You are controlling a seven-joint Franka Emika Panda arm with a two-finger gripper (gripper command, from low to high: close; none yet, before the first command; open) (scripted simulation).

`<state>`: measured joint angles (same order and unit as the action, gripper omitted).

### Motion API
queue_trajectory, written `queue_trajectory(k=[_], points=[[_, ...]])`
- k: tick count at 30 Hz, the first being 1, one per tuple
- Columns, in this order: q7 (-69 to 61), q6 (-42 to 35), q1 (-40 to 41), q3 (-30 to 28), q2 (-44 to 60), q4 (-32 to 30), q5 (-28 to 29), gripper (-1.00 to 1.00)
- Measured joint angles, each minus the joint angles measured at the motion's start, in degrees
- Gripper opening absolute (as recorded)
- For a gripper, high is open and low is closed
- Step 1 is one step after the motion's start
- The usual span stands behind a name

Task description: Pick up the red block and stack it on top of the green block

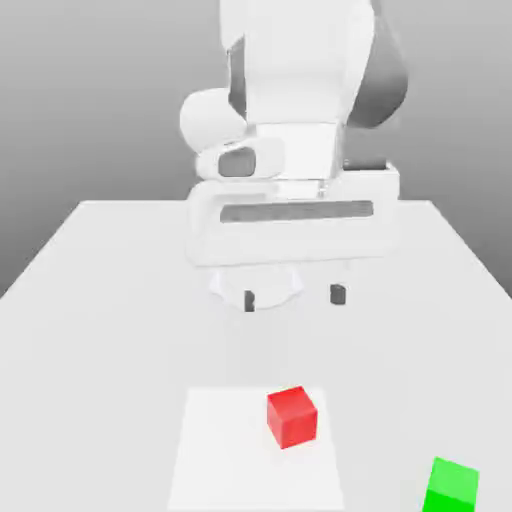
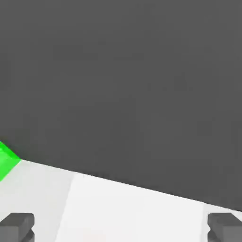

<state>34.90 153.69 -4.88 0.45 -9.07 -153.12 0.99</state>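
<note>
In the exterior view the white arm (image 1: 300, 110) fills the upper middle, its hand hanging above the pale counter (image 1: 90, 300). The pincer (image 1: 293, 297) points down at about the twelve o'clock side of the scene's centre, and its two dark fingertips (image 1: 338, 294) stand wide apart with nothing between them. They hover clear of the counter surface. Toward six o'clock from the pincer, well apart from it, the red block (image 1: 292, 416) sits on a lighter square patch (image 1: 220, 460) of the counter, near that patch's far right part. The green block (image 1: 451, 486) rests on the counter at roughly four o'clock from the red block, off the patch, apart from it and cut by the lower edge of the picture.

In the hand view the two dark fingertips (image 2: 17, 226) sit at opposite corners, far apart, so the pincer (image 2: 121, 228) is wide and empty. Between them lie the counter (image 2: 33, 189) and the lighter patch (image 2: 142, 212). A corner of the green block (image 2: 6, 160) shows at nine o'clock, beside the dark grey area.
</note>
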Motion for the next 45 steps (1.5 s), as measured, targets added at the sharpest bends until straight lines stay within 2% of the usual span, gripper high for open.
queue_trajectory(k=[4, 10, 11, 18, 24, 27, 38, 42, 43, 45], points=[[-3.1, 5.0, -1.0, 0.5, 8.3, -4.6, -0.7, 0.0], [-3.6, 15.2, -1.5, 0.1, 20.7, -4.1, -0.7, 0.0], [-3.6, 16.8, -1.6, -0.1, 22.6, -3.8, -0.7, -1.0], [-3.4, 17.0, -1.6, -0.1, 22.9, -3.8, -0.4, -1.0], [-3.7, 7.7, -1.2, 0.3, 12.0, -5.4, -0.8, -1.0], [-4.6, 3.8, -3.3, 1.6, 12.1, -1.3, -0.7, -1.0], [-7.6, -8.1, -10.3, 7.5, 22.8, 21.0, 2.2, -1.0], [-6.6, -2.9, -11.8, 6.7, 30.2, 23.2, 4.2, -1.0], [-6.4, -1.8, -12.0, 6.5, 31.5, 23.3, 4.6, 1.0], [-6.4, -1.8, -12.0, 6.5, 31.5, 23.3, 4.6, 1.0]])
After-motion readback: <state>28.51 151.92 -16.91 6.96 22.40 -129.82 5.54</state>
